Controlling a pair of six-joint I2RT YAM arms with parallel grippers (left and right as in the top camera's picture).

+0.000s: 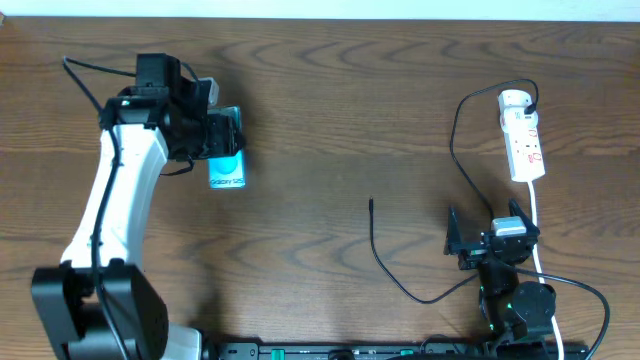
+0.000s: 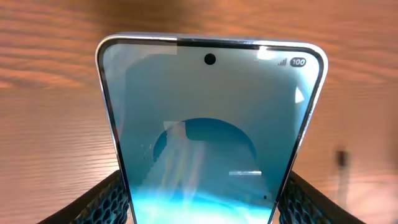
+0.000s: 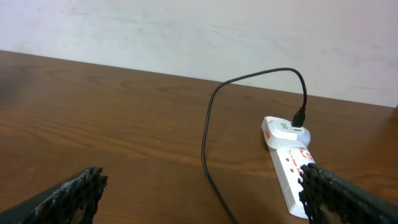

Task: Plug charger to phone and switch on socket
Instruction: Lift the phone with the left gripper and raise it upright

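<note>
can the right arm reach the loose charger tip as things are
Probably yes: the tip lies on bare table left of the open right gripper, with nothing between them.

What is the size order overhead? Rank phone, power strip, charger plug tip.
1. Largest, about alike: power strip and phone, which the left tool partly hides.
2. Smallest: charger plug tip.
</note>
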